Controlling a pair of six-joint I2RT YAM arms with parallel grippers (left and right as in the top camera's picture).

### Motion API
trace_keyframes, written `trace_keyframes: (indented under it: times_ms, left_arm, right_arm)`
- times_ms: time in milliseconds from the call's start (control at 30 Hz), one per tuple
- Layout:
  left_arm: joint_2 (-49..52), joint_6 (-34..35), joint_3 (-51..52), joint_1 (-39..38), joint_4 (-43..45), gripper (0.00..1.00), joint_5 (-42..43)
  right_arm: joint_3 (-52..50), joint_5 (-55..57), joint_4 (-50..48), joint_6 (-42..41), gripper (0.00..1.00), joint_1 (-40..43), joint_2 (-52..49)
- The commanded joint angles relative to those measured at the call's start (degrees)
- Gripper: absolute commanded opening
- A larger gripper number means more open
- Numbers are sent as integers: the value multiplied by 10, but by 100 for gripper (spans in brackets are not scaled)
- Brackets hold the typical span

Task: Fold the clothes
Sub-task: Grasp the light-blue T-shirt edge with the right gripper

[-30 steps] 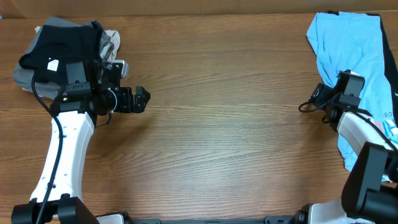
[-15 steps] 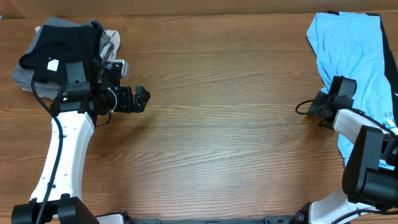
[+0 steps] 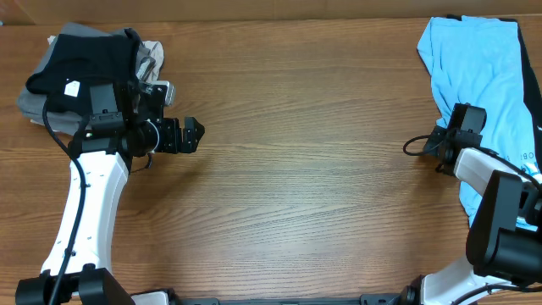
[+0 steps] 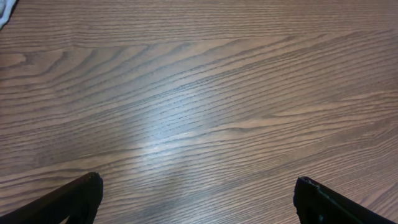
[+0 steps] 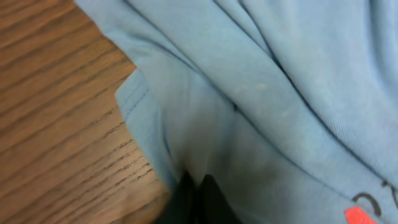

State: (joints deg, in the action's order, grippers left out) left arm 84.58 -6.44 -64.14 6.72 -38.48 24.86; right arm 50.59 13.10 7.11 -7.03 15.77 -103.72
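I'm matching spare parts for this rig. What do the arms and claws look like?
Left arm and right arm: white shells on the long links, black joints, black cables running alongside. Left claw and right claw: black, with angular fingers.

Bench (image 3: 322,127): brown wood-grain top, grain running mostly left to right, fills nearly the whole overhead view. Soft pale sheen on its surface in left wrist view. Lighting even, shadows faint.

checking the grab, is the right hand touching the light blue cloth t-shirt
Touching. The right wrist view shows the right hand shut, its dark fingertips pinching a fold of the light blue cloth T-shirt.
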Motion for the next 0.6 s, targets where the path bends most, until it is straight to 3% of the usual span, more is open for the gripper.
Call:
trace_keyframes:
  times_ms: [0, 267, 567]
  left_arm:
    - [1, -5, -12, -4, 6, 100, 3]
    - [1, 30, -12, -4, 42, 100, 2]
    - [1, 39, -12, -2, 57, 100, -19]
  right_arm:
    - [9, -16, 6, -3, 4, 0, -13]
    - [56, -140, 63, -10, 4, -66, 0]
    - [231, -195, 276, -9, 4, -223, 6]
